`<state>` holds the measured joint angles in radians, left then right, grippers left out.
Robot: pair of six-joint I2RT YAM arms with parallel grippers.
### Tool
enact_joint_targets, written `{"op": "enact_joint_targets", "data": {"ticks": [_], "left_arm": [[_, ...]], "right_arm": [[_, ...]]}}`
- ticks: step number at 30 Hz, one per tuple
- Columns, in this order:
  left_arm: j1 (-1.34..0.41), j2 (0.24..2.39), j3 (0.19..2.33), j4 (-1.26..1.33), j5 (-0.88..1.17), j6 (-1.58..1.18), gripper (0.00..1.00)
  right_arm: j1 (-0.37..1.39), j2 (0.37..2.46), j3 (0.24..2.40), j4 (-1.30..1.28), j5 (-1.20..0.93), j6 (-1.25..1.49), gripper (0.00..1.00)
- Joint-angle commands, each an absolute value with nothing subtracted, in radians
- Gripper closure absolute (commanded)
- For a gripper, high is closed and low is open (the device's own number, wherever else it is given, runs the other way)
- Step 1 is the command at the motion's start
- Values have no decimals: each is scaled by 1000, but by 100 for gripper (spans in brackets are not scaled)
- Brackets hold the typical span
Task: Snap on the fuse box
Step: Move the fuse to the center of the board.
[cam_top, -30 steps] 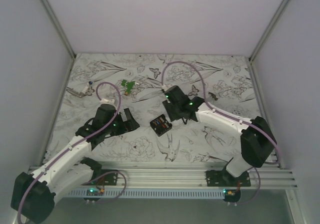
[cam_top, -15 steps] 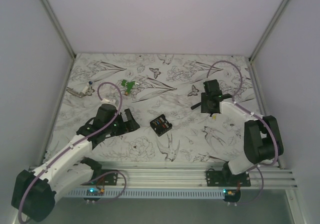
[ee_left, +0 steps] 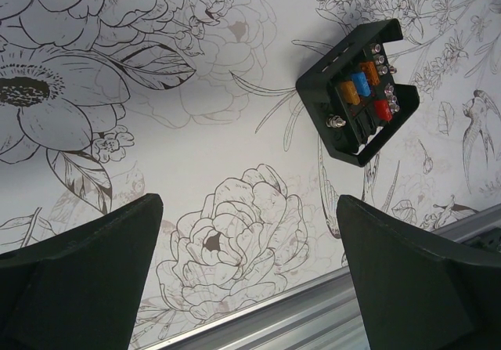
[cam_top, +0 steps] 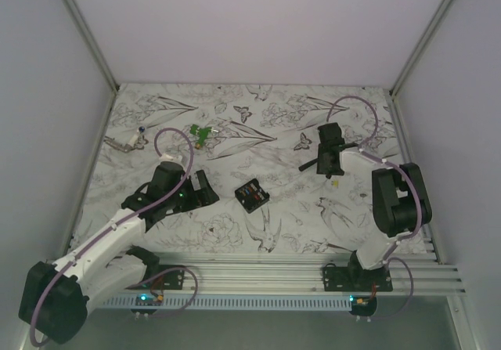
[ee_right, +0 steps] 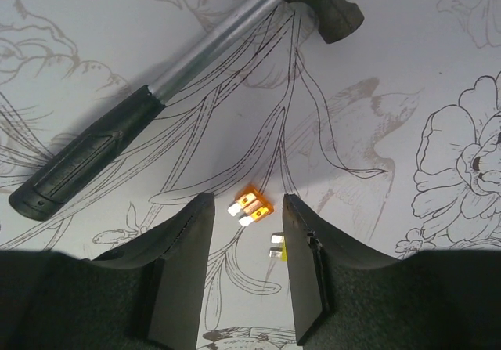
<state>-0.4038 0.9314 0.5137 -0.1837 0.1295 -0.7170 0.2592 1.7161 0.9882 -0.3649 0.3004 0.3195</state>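
No legible text or markings anywhere.

One fuse box (ee_left: 358, 92) shows four plugged-in fuses (ee_left: 359, 82): two orange, one blue, one red. Two loose fuses lie outside it: one orange fuse (ee_right: 250, 207) and one yellow fuse (ee_right: 275, 246). There is also one hammer (ee_right: 149, 99), one green piece (cam_top: 200, 134) and one small metal piece (cam_top: 125, 141).

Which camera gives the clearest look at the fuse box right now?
The left wrist view: the fuse box lies close and uncovered, its orange, blue and red fuses readable. The top external view shows the fuse box small, mid-table. The right wrist view misses it entirely.
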Motion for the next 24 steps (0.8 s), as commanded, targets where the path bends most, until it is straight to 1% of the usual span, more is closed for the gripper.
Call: {"op": "enact_joint_targets", "data": {"ticks": [1, 12, 15, 24], "left_arm": [[-397, 936, 537, -205, 132, -699, 0], [-397, 913, 528, -205, 144, -703, 0], [-397, 908, 529, -205, 147, -704, 1], [-399, 911, 531, -205, 149, -707, 0]], "right_arm": [[252, 1730, 1021, -348, 350, 327, 54], [233, 1699, 970, -375, 347, 333, 55], [223, 1681, 958, -375, 342, 340, 57], [211, 1665, 975, -358, 256, 335, 56]]}}
